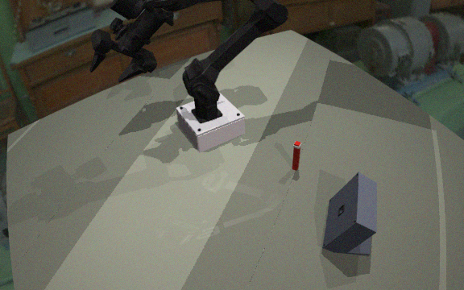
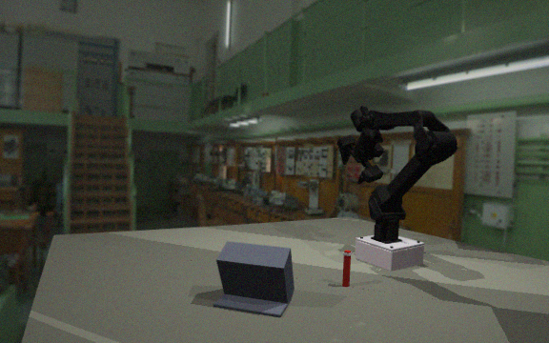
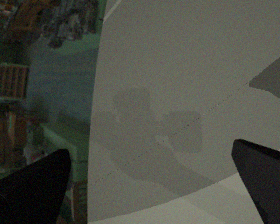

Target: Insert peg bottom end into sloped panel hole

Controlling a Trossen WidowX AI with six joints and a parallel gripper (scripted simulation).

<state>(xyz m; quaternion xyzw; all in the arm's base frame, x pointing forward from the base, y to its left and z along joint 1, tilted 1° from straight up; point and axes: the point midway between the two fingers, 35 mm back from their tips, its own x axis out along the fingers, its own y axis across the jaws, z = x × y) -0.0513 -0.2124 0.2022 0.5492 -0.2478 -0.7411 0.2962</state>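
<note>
The red peg (image 1: 296, 158) (image 2: 346, 271) stands upright on the table, with a thin white band near its top; its end looks square. The grey-blue sloped panel (image 1: 338, 227) (image 2: 254, 281) stands apart from it. The hole (image 1: 341, 210) in its face is small, dark and looks square; in the exterior view only the panel's back shows. My gripper (image 1: 106, 76) (image 2: 352, 171) (image 3: 153, 155) is wide open and empty. It hangs high above the table, far from the peg, beyond the arm's base in the top view. The peg and panel are out of the wrist view.
The arm's white base box (image 1: 221, 137) (image 2: 375, 255) stands on the table (image 1: 143, 242) (image 2: 136, 305), with the peg between it and the panel. The table's edge shows in the wrist view, with shadows of the arm on its top.
</note>
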